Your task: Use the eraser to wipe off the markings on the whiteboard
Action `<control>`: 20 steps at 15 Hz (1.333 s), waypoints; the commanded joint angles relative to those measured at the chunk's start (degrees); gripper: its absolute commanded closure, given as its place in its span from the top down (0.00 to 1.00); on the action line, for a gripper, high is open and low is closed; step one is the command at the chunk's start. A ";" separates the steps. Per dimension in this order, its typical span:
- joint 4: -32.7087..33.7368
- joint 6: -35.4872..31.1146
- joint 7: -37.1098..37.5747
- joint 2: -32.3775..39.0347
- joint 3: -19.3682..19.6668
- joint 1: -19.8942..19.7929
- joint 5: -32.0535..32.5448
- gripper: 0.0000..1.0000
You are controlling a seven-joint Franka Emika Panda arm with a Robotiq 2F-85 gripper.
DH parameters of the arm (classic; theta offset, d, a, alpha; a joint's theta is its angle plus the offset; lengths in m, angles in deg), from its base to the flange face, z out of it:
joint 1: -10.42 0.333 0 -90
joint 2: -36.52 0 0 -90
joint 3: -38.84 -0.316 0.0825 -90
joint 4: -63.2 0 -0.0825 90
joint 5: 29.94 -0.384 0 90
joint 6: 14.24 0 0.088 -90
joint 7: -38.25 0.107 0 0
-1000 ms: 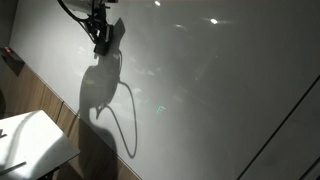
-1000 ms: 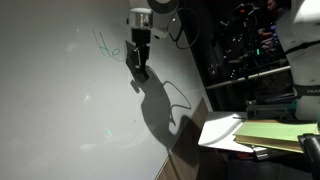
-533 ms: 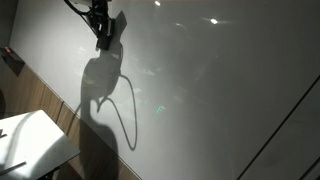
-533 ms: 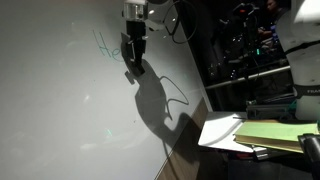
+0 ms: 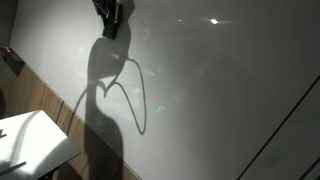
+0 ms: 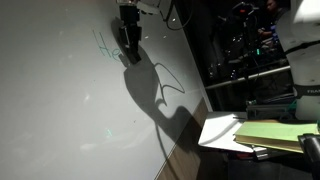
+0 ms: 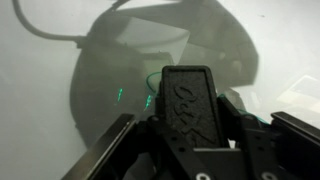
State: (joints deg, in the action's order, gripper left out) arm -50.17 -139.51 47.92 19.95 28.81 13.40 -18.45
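Note:
The whiteboard (image 5: 220, 80) (image 6: 50, 100) fills both exterior views as a large glossy grey panel. My gripper (image 5: 108, 10) (image 6: 127, 22) sits near its top edge, shut on the dark eraser (image 5: 112, 26) (image 6: 129, 38), which presses toward the board. Faint greenish markings (image 6: 104, 43) lie just to the left of the eraser. In the wrist view the black eraser (image 7: 188, 100) stands between my gripper's (image 7: 190, 128) fingers, and short green strokes of the markings (image 7: 121, 95) show on the whiteboard (image 7: 40, 90) beside it. The arm's long shadow falls across the board.
A small white table (image 5: 35, 140) with a thin dark stick (image 5: 12, 165) stands low in one exterior view, beside a wooden strip (image 5: 50, 100) under the board. A table with papers and a yellow-green folder (image 6: 272, 133) and dark equipment racks (image 6: 250, 50) stand beside the board.
The gripper has slid upward along the whiteboard with the eraser, nearing the top edge and coming closer beside the markings. Its shadow has lengthened.

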 commanded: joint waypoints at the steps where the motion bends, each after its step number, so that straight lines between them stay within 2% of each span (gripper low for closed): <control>1: 4.53 -2.39 0.02 5.67 1.24 -1.13 1.75 0.29; 10: -4.76 -8.36 1.36 10.35 3.45 -2.80 5.45 0.29; 14: -4.91 -8.22 2.49 12.53 4.17 -2.74 6.49 0.29; 20: -3.35 -3.85 5.29 8.56 1.69 -0.03 4.98 0.29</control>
State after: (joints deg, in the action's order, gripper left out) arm -58.82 -142.77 51.54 27.06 31.75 11.92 -13.66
